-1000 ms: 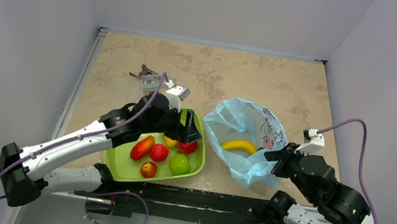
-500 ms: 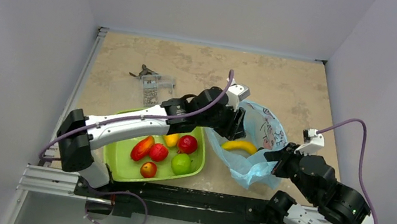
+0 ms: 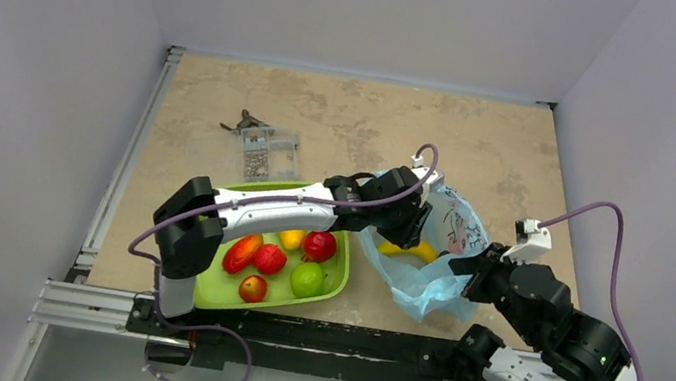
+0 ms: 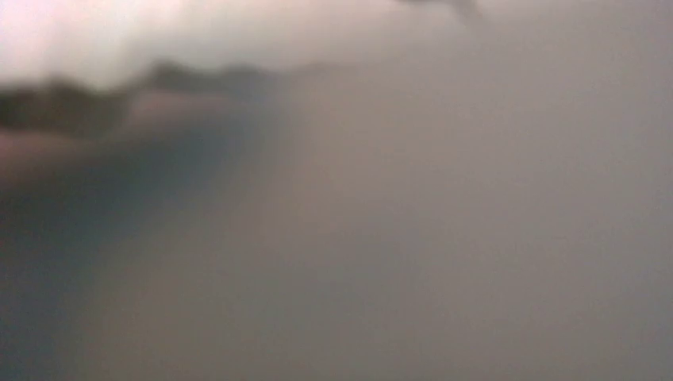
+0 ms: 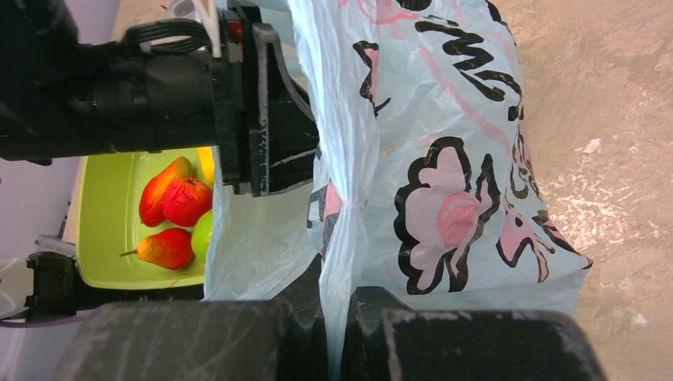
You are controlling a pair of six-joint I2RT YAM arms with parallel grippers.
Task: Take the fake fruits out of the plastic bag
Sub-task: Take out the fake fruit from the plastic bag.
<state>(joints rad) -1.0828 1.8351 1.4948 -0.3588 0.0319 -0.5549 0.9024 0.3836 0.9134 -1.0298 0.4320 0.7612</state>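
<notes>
The left gripper (image 3: pixel 408 225) sits inside the mouth of the thin, crinkly, translucent light-blue plastic bag (image 3: pixel 457 222). I cannot tell how its jaws stand: from overhead the film and the wrist hide the fingertips, and its own wrist camera gives only a grey blur. Just beneath it in the bag lies the glossy yellow plastic banana (image 3: pixel 421 252), partly covered by the arm; contact cannot be made out.

The right gripper (image 5: pixel 337 324) is closed to a narrow slit on the bag's near right edge, with the film running up between its two fingers. The bag lies in the near right part of the mottled beige bench (image 3: pixel 365 119), in from the right edge.

To its left, along the near edge, the lime-green rectangular plastic tray (image 3: pixel 276 295) holds:
- a red-orange mango (image 3: pixel 242 252)
- a red round fruit (image 3: pixel 319 245)
- a second red round fruit (image 3: pixel 270 259)
- a green apple (image 3: pixel 307 279)
- a small red-yellow pear (image 3: pixel 252 288)
- a plain orange-yellow oval fruit (image 3: pixel 290 238)

A small clear compartment box lies farther back, toward the left edge.

The banana is probably light, hard and slippery. A grip across the middle of its curve looks safest, since the tapered ends would likely squirt free. The bag is limp and nearly weightless, so it could fold into the jaws or lift with the fruit unless its edge is held.
</notes>
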